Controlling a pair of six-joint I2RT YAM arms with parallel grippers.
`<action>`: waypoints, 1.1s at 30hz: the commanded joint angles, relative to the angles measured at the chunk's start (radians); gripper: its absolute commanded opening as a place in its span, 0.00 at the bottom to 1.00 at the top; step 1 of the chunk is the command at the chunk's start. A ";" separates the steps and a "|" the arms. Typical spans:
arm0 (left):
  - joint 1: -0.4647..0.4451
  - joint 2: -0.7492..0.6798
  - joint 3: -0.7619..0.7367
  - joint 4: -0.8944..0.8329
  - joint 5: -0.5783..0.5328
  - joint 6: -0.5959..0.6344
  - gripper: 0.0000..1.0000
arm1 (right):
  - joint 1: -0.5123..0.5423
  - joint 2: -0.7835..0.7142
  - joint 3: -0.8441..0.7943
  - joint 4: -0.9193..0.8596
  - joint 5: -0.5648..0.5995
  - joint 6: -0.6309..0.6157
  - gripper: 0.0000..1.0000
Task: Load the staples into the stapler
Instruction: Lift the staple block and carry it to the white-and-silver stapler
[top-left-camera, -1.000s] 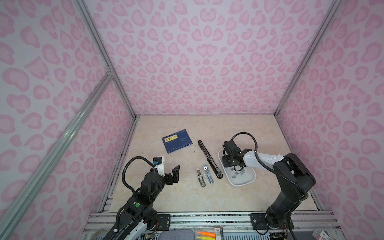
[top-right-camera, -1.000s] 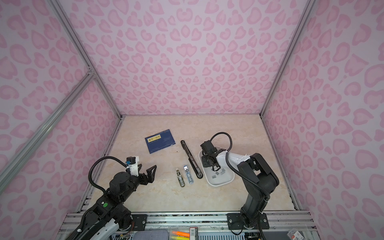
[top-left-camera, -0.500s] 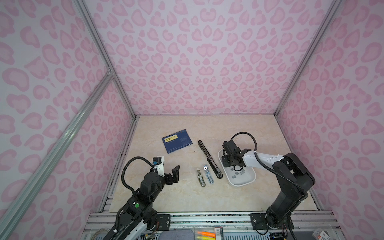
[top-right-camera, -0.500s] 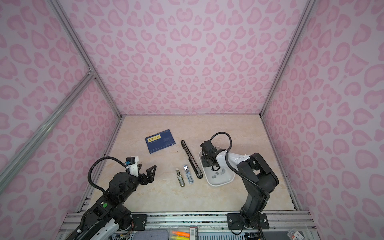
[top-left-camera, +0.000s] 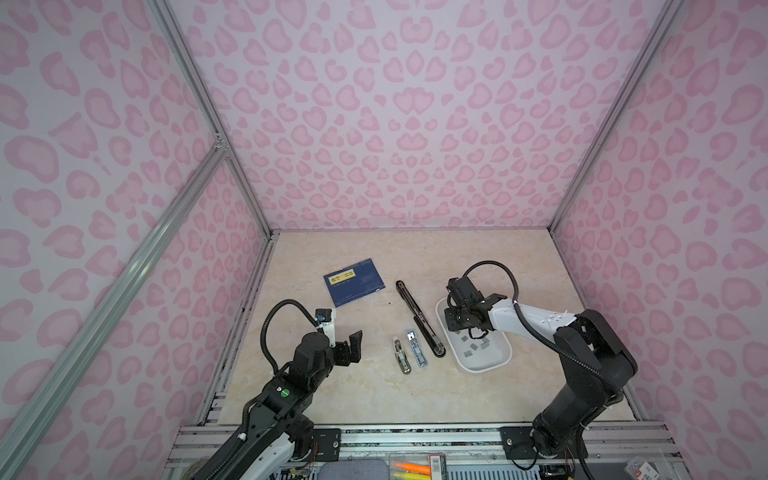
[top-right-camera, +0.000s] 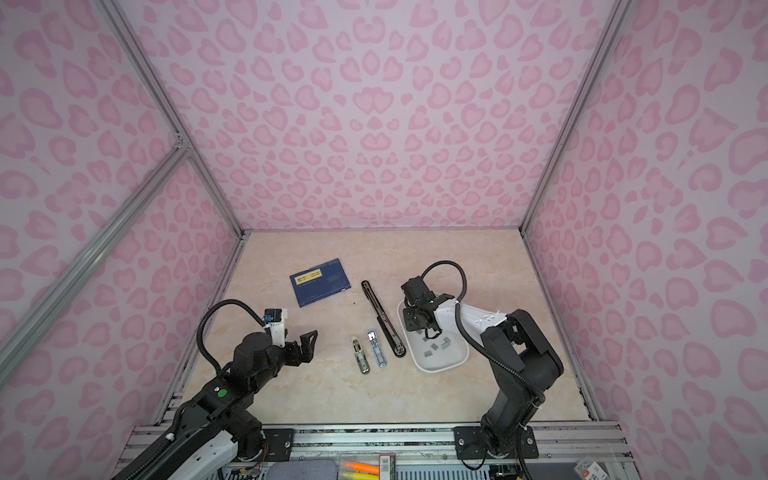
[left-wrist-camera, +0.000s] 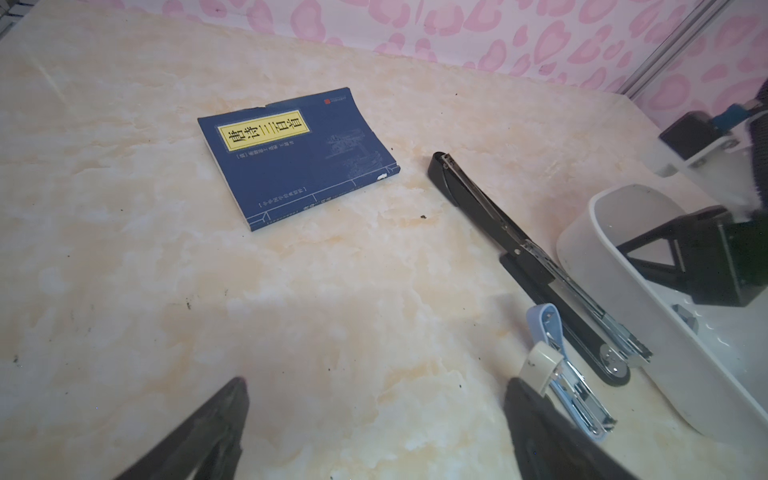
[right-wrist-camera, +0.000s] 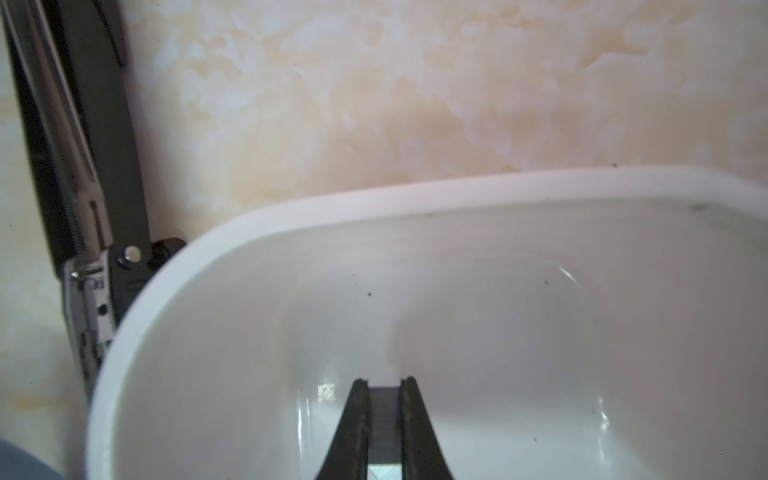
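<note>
My right gripper (right-wrist-camera: 384, 380) is down inside the white tray (right-wrist-camera: 374, 199), shut on a thin grey strip of staples (right-wrist-camera: 384, 415) that sits between its fingers. More staples (top-left-camera: 471, 347) lie loose on the tray floor in both top views, just in front of my right gripper (top-left-camera: 455, 330). A long black stapler (top-left-camera: 417, 318), opened out flat, lies along the tray's left side. Two small staplers, a beige stapler (top-left-camera: 401, 355) and a blue stapler (top-left-camera: 417, 349), lie open left of it. My left gripper (left-wrist-camera: 376, 384) hangs open and empty over bare table, left of the small staplers.
A blue book (top-left-camera: 355, 282) with a yellow label lies flat at the back left of the table, also in the left wrist view (left-wrist-camera: 299, 153). Pink patterned walls close in the table on three sides. A metal rail runs along the front edge.
My right gripper's fingers have closed the last bit onto the staple strip in the tray. The left arm has moved slightly.
</note>
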 joint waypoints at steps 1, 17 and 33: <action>0.001 0.083 0.035 0.048 0.037 -0.009 0.97 | 0.001 -0.035 0.003 -0.050 0.055 0.000 0.11; -0.014 -0.056 -0.026 0.094 0.207 0.019 0.97 | 0.228 -0.442 -0.142 0.004 0.084 0.162 0.10; -0.017 -0.224 -0.084 0.096 0.252 0.025 0.97 | 0.584 -0.264 -0.237 0.312 0.205 0.328 0.08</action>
